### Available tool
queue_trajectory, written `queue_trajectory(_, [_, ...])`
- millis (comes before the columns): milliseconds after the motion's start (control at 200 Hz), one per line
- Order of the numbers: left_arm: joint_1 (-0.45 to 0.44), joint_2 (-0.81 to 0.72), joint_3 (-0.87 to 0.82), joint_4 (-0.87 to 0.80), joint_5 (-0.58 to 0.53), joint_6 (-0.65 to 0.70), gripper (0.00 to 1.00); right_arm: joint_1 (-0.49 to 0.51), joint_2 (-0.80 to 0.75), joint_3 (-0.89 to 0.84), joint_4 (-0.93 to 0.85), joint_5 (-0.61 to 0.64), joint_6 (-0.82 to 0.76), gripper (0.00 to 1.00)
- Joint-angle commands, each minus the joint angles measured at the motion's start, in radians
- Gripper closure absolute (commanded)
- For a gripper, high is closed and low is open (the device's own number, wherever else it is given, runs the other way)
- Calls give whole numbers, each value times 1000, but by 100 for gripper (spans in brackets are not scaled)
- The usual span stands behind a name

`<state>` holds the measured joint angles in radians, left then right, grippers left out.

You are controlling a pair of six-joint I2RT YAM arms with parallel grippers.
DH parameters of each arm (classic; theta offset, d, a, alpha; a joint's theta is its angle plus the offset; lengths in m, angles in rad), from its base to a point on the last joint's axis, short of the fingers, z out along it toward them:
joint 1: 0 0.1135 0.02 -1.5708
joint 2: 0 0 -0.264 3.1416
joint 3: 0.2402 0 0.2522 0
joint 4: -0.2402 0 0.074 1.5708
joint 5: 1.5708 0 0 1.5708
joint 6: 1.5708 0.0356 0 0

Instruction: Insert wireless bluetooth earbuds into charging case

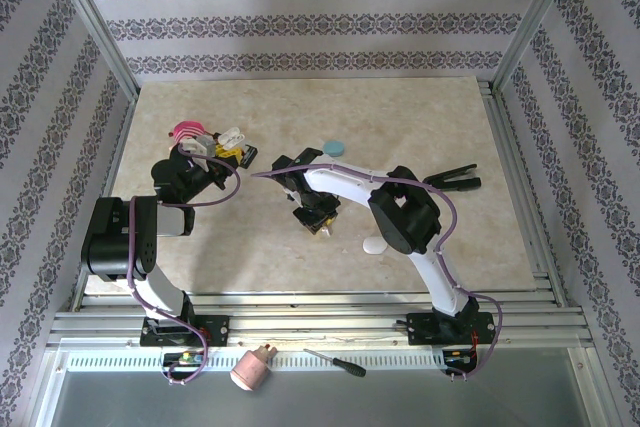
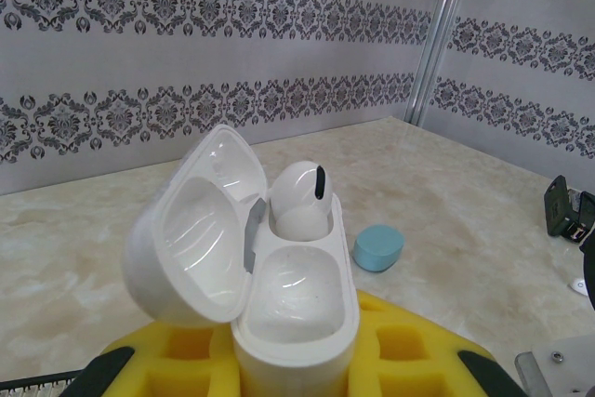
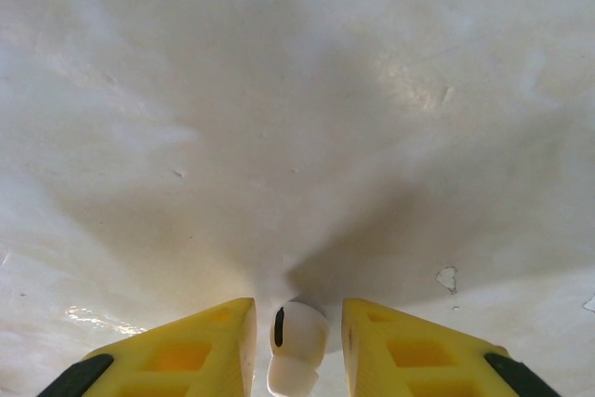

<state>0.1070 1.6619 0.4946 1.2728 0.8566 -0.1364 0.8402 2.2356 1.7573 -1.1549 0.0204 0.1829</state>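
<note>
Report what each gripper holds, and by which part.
Left gripper clamps the open white charging case by its lower body. Right gripper has a white earbud between its jaws, at the bud's sides; firm contact cannot be told.

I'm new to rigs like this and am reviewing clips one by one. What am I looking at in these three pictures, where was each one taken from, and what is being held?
These are two robot arms bolted at the near edge of a table. Each ends in a gripper with two yellow fingers. The wide picture is taken from above and behind the arms. The other two come from small cameras on the wrists, looking along the fingers.

The left gripper is closed on an open white charging case with its lid tipped back. There is a seated earbud in one socket, and the other socket is empty. The right gripper points down at the table with a loose white earbud between its fingers. I cannot tell whether that earbud is actually pinched. A small blue case lies shut on the table.
</note>
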Motion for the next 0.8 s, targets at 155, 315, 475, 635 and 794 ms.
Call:
queue_trajectory(155, [18,-1,-9,71,19,-8,97,-1,6,-2,-5,-4,4,74])
queue_trajectory(315, [18,-1,-9,73,20,-9,97,-3,14,-4,-3,-4,2,71])
queue_trajectory(475, [18,0,-11,73,18,-8,97,-4,16,-13,-2,-6,0,71])
queue_trajectory(635, [19,-2,-10,73,20,-9,97,-5,21,-23,3,-10,0,72])
queue_trajectory(794, [18,-2,-10,75,20,-11,97,-6,26,-33,8,-4,0,73])
